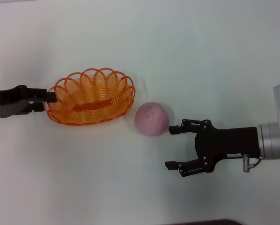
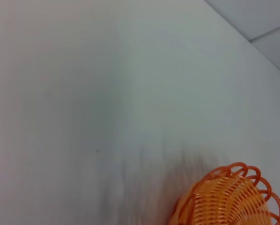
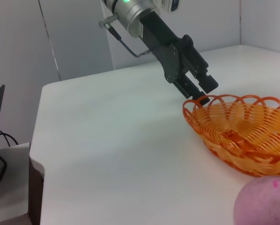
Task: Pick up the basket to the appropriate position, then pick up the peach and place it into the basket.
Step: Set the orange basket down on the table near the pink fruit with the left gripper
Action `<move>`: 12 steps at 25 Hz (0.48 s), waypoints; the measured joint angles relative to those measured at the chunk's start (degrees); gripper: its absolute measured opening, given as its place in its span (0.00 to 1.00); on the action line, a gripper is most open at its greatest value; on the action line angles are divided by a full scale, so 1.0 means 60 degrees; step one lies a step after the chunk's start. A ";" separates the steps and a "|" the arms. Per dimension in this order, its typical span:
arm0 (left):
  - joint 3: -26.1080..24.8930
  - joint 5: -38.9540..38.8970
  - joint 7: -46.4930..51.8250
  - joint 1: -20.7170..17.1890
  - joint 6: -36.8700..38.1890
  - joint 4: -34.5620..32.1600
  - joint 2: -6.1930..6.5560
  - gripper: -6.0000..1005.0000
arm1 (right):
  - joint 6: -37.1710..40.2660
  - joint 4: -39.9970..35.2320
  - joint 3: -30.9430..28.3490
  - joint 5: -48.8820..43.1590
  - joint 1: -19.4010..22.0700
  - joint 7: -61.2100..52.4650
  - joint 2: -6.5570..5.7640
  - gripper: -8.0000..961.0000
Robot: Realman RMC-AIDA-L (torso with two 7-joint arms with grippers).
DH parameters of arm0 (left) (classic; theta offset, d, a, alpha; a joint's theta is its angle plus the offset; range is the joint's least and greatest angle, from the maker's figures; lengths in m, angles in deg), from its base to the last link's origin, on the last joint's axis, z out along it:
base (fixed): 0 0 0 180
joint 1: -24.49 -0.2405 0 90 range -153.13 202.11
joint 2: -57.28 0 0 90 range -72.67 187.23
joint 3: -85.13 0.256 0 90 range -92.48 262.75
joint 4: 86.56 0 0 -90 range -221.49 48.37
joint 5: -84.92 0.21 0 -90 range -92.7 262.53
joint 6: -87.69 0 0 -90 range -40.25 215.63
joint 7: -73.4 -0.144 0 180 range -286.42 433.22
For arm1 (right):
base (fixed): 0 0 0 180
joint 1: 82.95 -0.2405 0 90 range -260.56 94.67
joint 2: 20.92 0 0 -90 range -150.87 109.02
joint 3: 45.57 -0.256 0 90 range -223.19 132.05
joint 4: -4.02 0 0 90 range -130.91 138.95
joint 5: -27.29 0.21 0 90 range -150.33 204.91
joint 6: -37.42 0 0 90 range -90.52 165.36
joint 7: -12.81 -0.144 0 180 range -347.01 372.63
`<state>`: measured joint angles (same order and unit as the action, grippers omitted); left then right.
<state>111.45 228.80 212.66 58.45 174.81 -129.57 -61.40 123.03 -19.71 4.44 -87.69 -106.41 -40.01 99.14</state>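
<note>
Orange basket point(image 1: 91, 97), rim partly behind left gripper point(image 1: 50, 97)

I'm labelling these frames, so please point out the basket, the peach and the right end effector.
basket point(image 1: 91, 110): head view, on the solid orange strip at its base.
peach point(image 1: 151, 119): head view, middle of the pink fruit.
right end effector point(image 1: 172, 147): head view, midway between its open fingertips.

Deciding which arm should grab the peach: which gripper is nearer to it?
Right. The right gripper is open just beside the peach; the left gripper is across the basket, at its far rim.
</note>
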 joint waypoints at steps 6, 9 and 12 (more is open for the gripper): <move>0.0020 -0.0002 -0.0093 -0.0005 -0.0082 -0.0034 0.0005 0.68 | 0.0000 0.0000 0.0001 -0.0004 -0.0001 0.0000 -0.0001 0.99; -0.0024 -0.0152 -0.0548 -0.0021 -0.0160 -0.0051 0.0004 0.80 | 0.0000 0.0000 0.0001 -0.0001 -0.0001 0.0000 -0.0001 0.99; -0.0057 -0.0583 -0.1294 -0.0086 -0.0289 -0.0054 -0.0004 0.85 | 0.0000 0.0000 0.0001 0.0002 -0.0001 0.0000 -0.0001 0.99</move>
<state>111.11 225.30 204.89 57.93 173.07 -129.89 -61.42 123.03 -19.71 4.44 -87.68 -106.42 -40.01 99.13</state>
